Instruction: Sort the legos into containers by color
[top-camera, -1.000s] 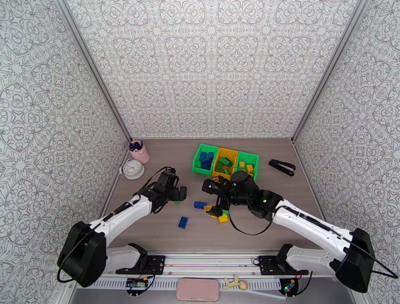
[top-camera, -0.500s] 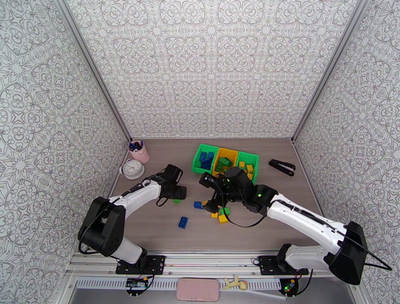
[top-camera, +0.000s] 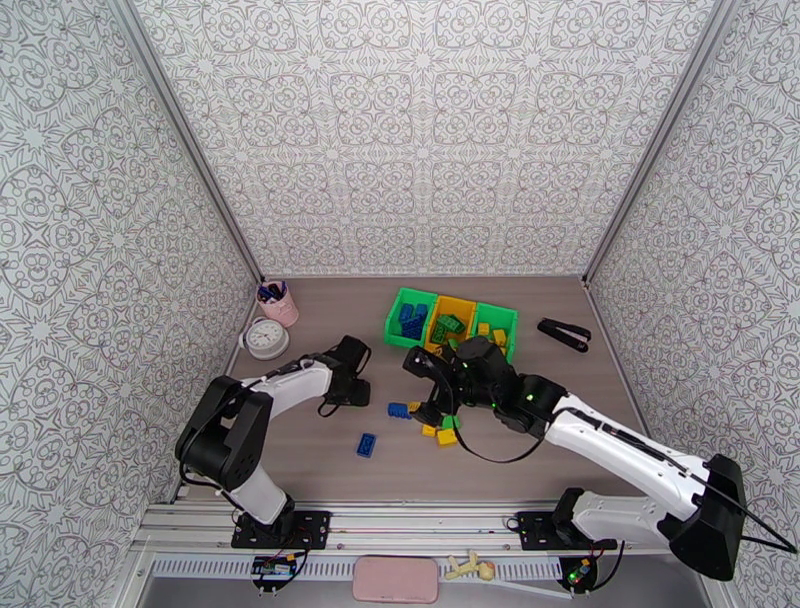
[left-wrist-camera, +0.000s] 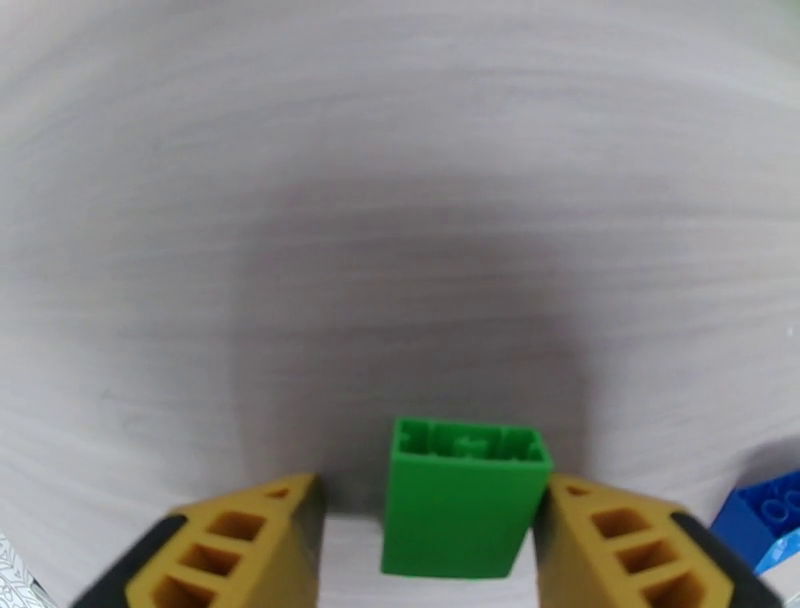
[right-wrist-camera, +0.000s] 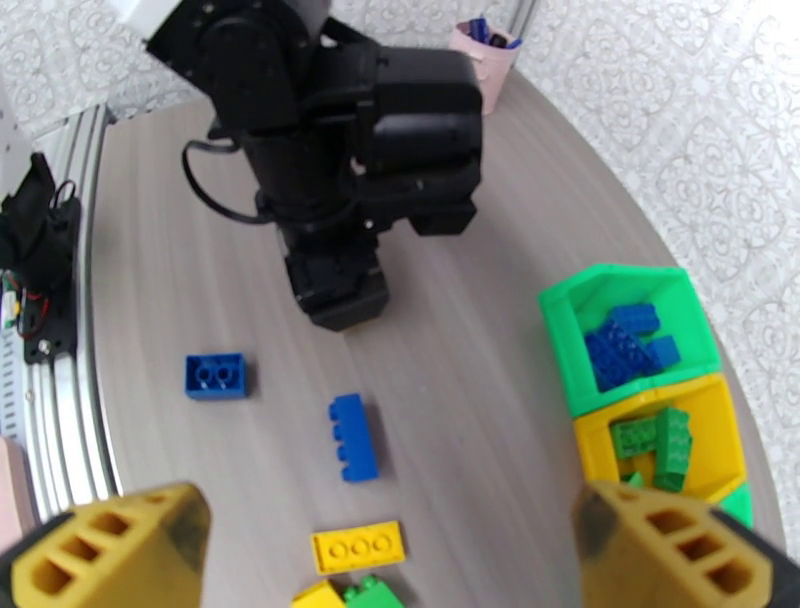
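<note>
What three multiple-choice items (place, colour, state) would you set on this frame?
1. The green brick lies: A inside a bin; B between the left claw's fingers; C stacked on another brick.
2. Bricks in the yellow-orange bin are: A green; B blue; C red.
3. The right claw is: A shut on a brick; B shut on nothing; C open.

Key: 1 B, a finger flanks it on each side in the left wrist view. 2 A, the right wrist view shows green bricks in it. 3 C, its fingers stand far apart.
</note>
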